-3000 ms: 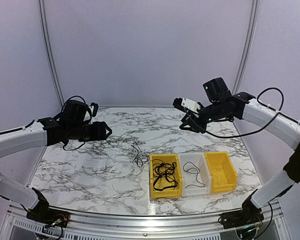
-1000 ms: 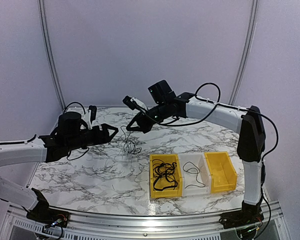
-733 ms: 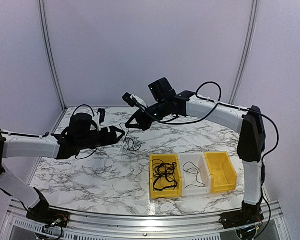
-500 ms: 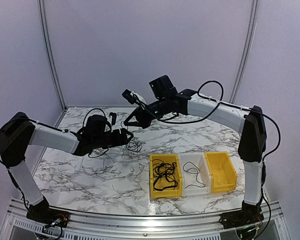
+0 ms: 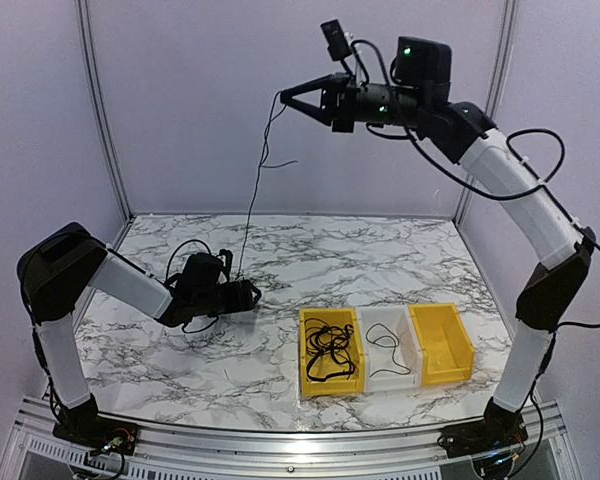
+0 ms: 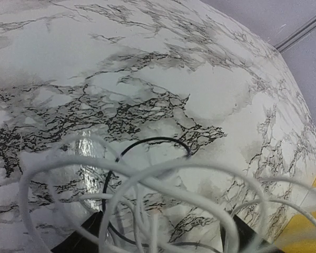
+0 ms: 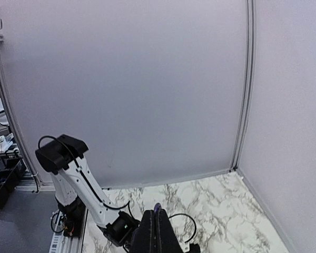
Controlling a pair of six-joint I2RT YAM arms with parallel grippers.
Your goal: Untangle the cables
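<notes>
Right end effector (image 5: 285,96) is way up high at 12 o'clock, tips pressed together and pinching a thin black cable (image 5: 256,200). That cable hangs in one long, nearly plumb line. Its long axis runs 12 to 6 with a slight lean toward 7, and its low end drops in just beside the left end effector (image 5: 252,293). Partway down, a short stray tail pokes out toward 3 o'clock.

The left end effector sits low over the marble-patterned tabletop (image 5: 180,340), just on the 9 o'clock side of its middle. From the left wrist camera its dark fingers (image 6: 76,241) stand wide apart at the bottom corners. Between them are smooth, round white cables (image 6: 163,171) curling in big overlapping loops, close to the lens and blurred. A single black loop (image 6: 152,139) arches behind them. Whether that loop belongs to the hanging cable, I cannot tell.

Over at 5 o'clock on the tabletop, three open plastic bins stand in a row, touching side to side. The first yellow bin (image 5: 327,389) holds a loose bundle of black cords (image 5: 328,350), piled in scribbly coils. The white bin (image 5: 390,381) in the middle carries one thin black cord (image 5: 385,345), lying in a lazy curve. The second yellow bin (image 5: 445,375) closes the row at the 3 o'clock end.

The tabletop itself is glossy, white with grey-black veining.
</notes>
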